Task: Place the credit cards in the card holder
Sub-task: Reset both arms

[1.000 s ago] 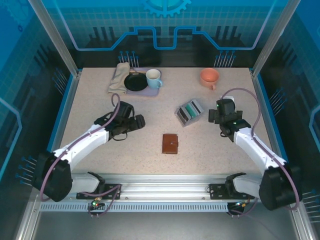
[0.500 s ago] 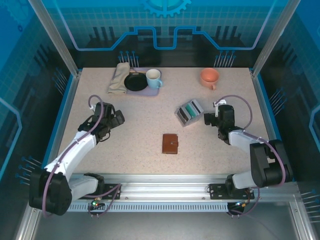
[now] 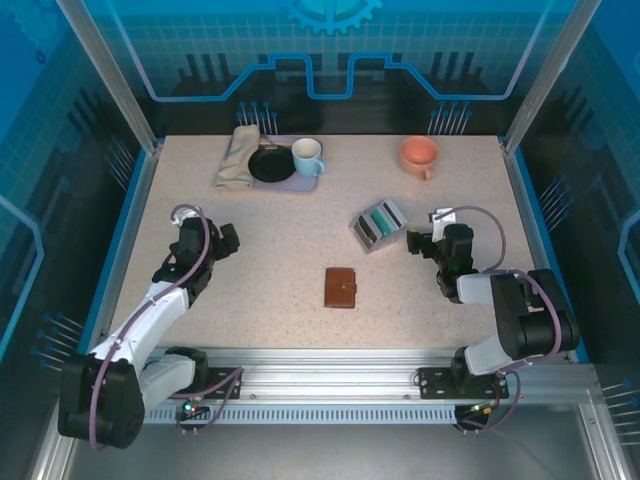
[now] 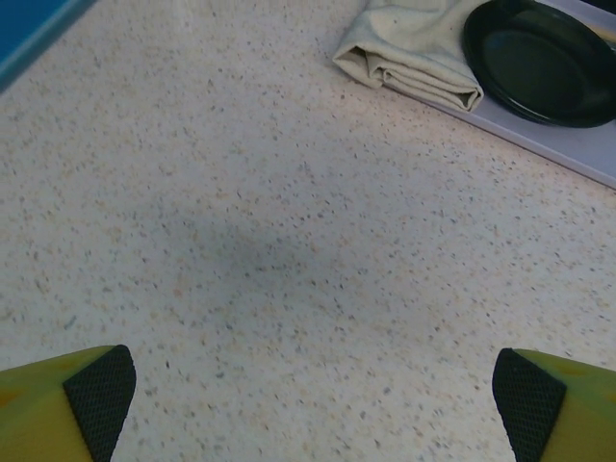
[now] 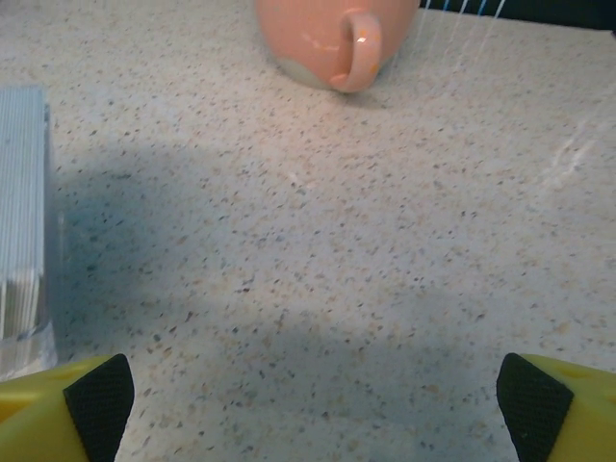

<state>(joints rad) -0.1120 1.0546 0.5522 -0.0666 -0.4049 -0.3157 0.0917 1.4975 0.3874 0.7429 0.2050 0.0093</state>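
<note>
Over the last second the left arm had drawn back toward its base. The left gripper [image 3: 226, 238] had gone from near the middle of the tabletop [image 3: 300, 235] to its left part. The right gripper [image 3: 413, 240] had come down lower over much the same place, its arm folded low. The things on the tabletop lay where they had been.

In the left wrist view we saw the left fingers spread wide, their black pads [image 4: 100, 387] at the two bottom corners. They held nothing, and bare speckled surface lay between them. In the right wrist view the fingers stood just as far apart, pads [image 5: 98, 397] at the corners, and they too were empty.

The card holder [image 3: 340, 287] lay flat and closed, a small brown rectangle with a tab at its right side. It sat midway between the arms, toward the near edge of the tabletop and well apart from both grippers. The credit cards [image 3: 381, 217] stood on edge in a grey tray [image 3: 360, 234] right of the tabletop's middle, teal-green ones beside paler ones. We could not count them. The tray sat just left of the right gripper.

A pink mug [image 5: 337, 38] stood beyond the right gripper, near the far edge. Toward the far left corner were a folded cloth [image 4: 414, 48], a black plate [image 4: 539, 58] and a pale blue mug [image 3: 307, 156] on a lilac mat [image 4: 577, 144].
</note>
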